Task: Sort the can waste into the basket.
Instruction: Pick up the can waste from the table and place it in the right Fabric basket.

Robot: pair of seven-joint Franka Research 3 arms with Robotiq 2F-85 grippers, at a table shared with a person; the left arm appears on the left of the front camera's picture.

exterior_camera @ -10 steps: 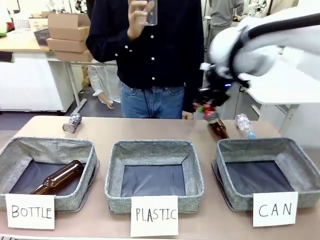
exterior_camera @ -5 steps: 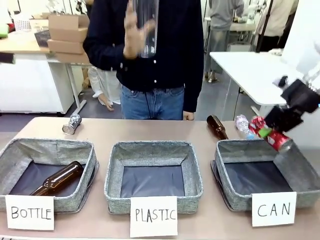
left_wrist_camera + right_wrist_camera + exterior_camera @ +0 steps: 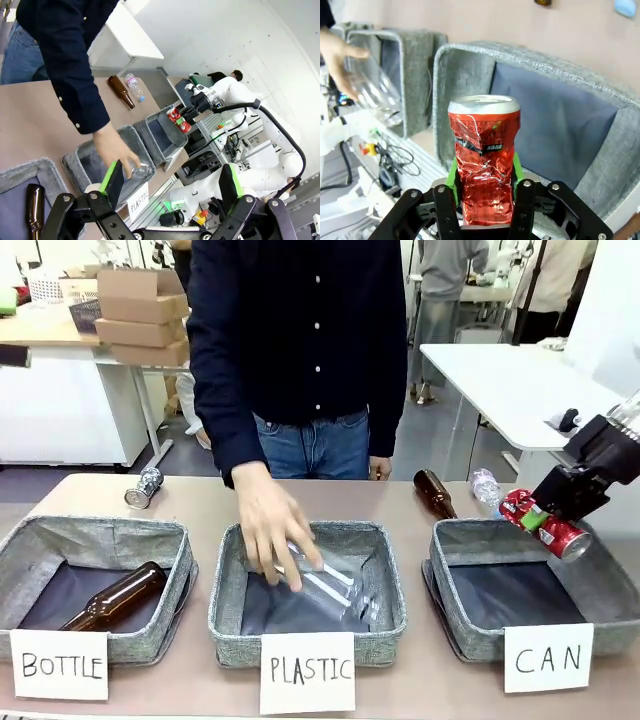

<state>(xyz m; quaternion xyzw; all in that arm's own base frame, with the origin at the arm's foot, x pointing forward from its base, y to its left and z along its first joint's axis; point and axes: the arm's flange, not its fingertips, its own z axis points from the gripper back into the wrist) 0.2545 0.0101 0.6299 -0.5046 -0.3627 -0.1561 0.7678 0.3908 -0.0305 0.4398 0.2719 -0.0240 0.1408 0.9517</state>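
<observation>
Two cans are in play. The dented red can (image 3: 548,526) is pinched between the green pads of the robot's right hand (image 3: 535,518), which is closed on the can's crumpled middle. In the right wrist view the red can (image 3: 485,155) stands up out of the right hand (image 3: 484,175), a pad pressed to each side and its silver end pointing away from the wrist. Seen from the front it is tilted, with that end lower and towards the right. It hangs in the air over the far right part of the grey CAN basket (image 3: 465,630), touching neither rim nor lining. The basket's dark floor lies beyond the can in the wrist view.

The silvery can (image 3: 143,487) lies on the desk (image 3: 200,495) at the far left, behind the BOTTLE basket (image 3: 150,640) and well apart from both robot hands.

Seen from its own wrist camera, the left hand (image 3: 170,175) has its fingers spread wide and grips nothing.

The person's hand (image 3: 270,530) reaches into the PLASTIC basket (image 3: 230,610), resting on a clear plastic bottle (image 3: 320,585).
</observation>
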